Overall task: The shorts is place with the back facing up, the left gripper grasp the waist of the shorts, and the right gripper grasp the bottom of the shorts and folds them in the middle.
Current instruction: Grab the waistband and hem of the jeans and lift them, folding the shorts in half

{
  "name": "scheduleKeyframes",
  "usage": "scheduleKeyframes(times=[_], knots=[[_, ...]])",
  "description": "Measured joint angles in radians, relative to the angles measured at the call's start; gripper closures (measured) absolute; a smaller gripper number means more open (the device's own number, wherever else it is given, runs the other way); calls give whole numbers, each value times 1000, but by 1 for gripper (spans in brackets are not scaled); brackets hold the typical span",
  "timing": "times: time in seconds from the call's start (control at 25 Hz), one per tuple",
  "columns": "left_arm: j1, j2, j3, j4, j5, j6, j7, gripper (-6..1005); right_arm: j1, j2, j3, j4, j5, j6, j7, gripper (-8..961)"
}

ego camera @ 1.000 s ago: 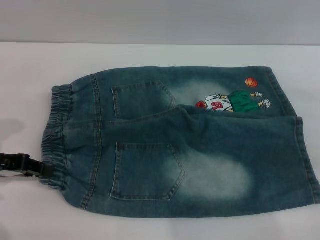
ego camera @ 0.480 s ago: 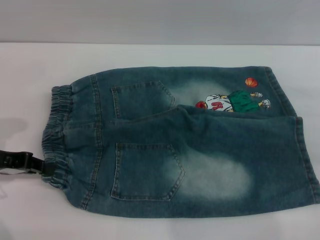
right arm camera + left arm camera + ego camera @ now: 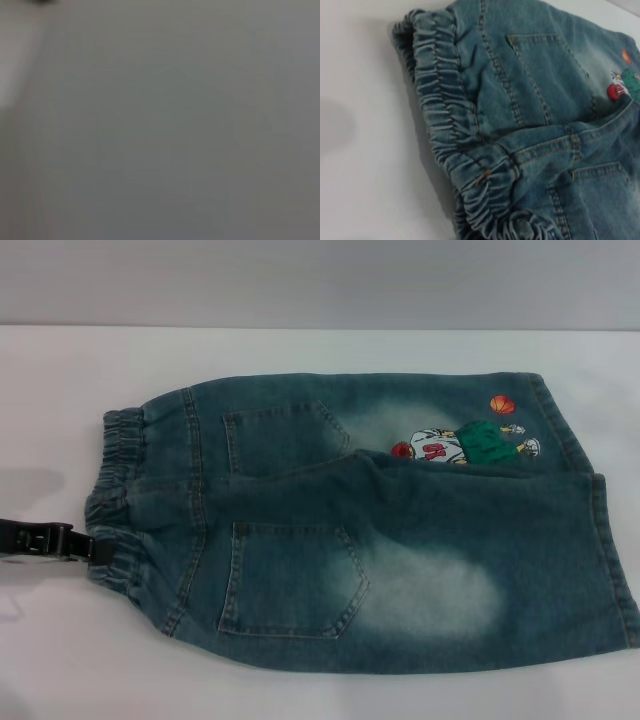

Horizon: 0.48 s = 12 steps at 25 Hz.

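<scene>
1. White table (image 3: 300, 355) runs under a pale grey back wall; nothing else on it but the garment.
2. Shorts (image 3: 400, 540) lie flat, back up, both patch pockets showing. Long axis runs 9 to 3 o'clock across the head view.
3. Waist of the shorts (image 3: 118, 500), ruffled elastic, points to 9 o'clock. Bottom of the shorts (image 3: 610, 550), flat stitched hems, points to 3 o'clock.
4. Cartoon print (image 3: 465, 440) sits on the far leg, toward 1 o'clock from the garment's centre, near the hem.
5. Near leg overlaps the far one slightly along the middle seam.
6. Left gripper (image 3: 85, 545) comes in from 9 o'clock, low on the table, its black tip touching the nearer end of the waistband. Cloth bunches there. Its jaws have clamped the elastic.
7. Left wrist view: waistband gathers close up, the band lifted and rolled at the near corner.
8. Right gripper not seen in any view; right wrist view shows only blank grey.
</scene>
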Motion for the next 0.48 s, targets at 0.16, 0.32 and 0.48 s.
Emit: scheduleKeyframes(times=[0.16, 0.32, 0.48], knots=[[-5, -4, -24, 11, 0, -6, 13, 958, 74, -36, 218, -137, -508, -243, 277, 484], [-7, -4, -32, 11, -1, -10, 15, 958, 132, -42, 304, -201, -789, -384, 390, 484], [-14, -6, -50, 10, -3, -23, 27, 958, 180, -43, 363, -289, -1112, -505, 500, 484]])
